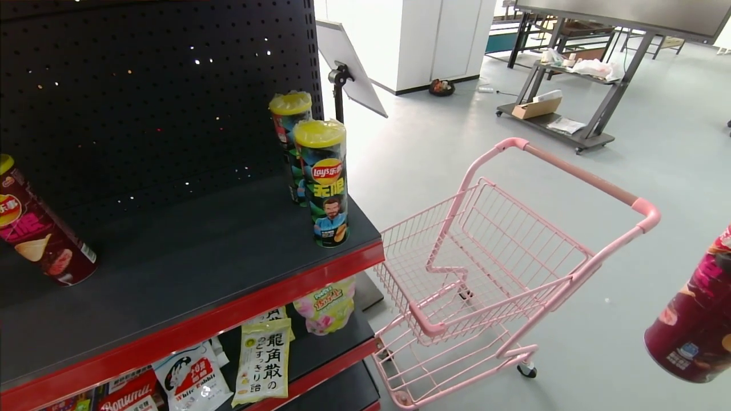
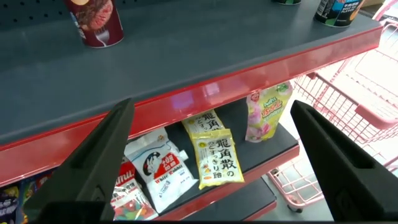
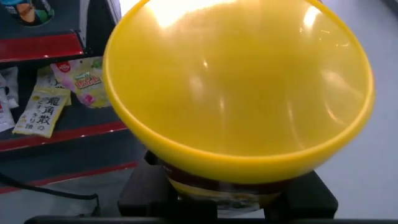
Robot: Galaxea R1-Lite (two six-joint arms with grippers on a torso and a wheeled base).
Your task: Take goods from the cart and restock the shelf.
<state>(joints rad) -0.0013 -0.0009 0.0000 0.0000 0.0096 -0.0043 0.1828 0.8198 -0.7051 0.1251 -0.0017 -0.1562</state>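
A maroon chip can (image 1: 694,319) hangs in the air to the right of the pink cart (image 1: 577,174), whose basket holds nothing. Its yellow lid (image 3: 236,81) faces the right wrist camera, and my right gripper (image 3: 227,199) is shut on the can's body below it. On the black top shelf (image 1: 171,251) two green chip cans (image 1: 325,182) stand at the right end and another maroon can (image 1: 40,234) at the left. My left gripper (image 2: 211,168) is open in front of the shelf's red edge (image 2: 205,93), nothing between its fingers.
Snack bags (image 1: 265,359) hang and lie on the lower shelf (image 1: 320,348). A white board on a stand (image 1: 351,65) rises behind the shelf's right end. A black rack (image 1: 562,85) stands far back; open grey floor surrounds the cart.
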